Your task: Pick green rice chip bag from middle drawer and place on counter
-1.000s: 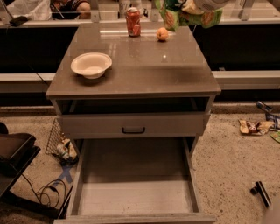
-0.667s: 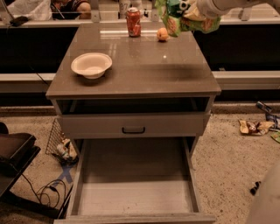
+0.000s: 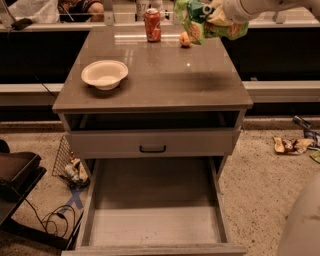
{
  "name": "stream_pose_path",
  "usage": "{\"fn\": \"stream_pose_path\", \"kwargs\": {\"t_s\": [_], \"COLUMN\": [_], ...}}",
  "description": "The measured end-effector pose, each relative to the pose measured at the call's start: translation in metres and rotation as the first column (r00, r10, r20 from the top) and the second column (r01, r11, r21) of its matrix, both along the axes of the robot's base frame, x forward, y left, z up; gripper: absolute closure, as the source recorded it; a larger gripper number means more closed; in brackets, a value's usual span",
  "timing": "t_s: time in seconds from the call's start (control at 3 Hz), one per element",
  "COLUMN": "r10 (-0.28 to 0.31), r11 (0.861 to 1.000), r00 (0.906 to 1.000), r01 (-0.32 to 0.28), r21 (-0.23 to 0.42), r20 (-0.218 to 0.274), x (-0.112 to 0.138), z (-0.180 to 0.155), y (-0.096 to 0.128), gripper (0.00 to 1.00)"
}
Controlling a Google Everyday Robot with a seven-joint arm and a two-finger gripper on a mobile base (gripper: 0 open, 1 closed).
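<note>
The tool [image 3: 216, 14] is up at the top right edge of the view, at the end of a pale arm that comes in from the right, and it is opening at the top of the green chip bag [image 3: 196, 31]. The bag hangs crumpled in the air over the back right corner of the bench [image 3: 165, 80], not touching it. Just below the bag's left edge a small orange round thing [image 3: 185, 39] sits on the bench, and left of that, near the back edge, a red soda can [image 3: 152, 25] stands upright. A white bowl [image 3: 104, 74] rests on the left side of the bench, well apart from the bag. Under the top is a narrow grey drawer front [image 3: 115, 143] with a black handle [image 3: 152, 148]. Below it the wide drawer [image 3: 155, 222] is pulled far out, its flat floor bare. Wrappers [image 3: 290, 145] lie on the ground to the right.
</note>
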State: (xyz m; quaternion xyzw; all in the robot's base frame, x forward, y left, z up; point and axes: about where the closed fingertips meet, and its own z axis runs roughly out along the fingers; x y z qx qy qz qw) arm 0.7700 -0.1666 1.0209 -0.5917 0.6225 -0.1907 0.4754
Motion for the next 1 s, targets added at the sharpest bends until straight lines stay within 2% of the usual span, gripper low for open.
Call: {"fn": "stream_pose_path", "kwargs": {"t_s": [0.33,0.67,1.0], "r10": [0.002,0.006,0.007], "r11": [1.000,1.000,1.000], "r00": [1.0000,1.0000,1.0000], "r01": [-0.002,-0.006,-0.007], "r21": [0.000,0.000,0.000], "r20": [-0.001,-0.004,-0.004], "x": [0.0003,0.0009,0.0010], "z": [-0.0009,-0.0024,-0.0027], "y": [0.0017,0.0044,0.0050], "gripper": [0.31,0.01,0.00]}}
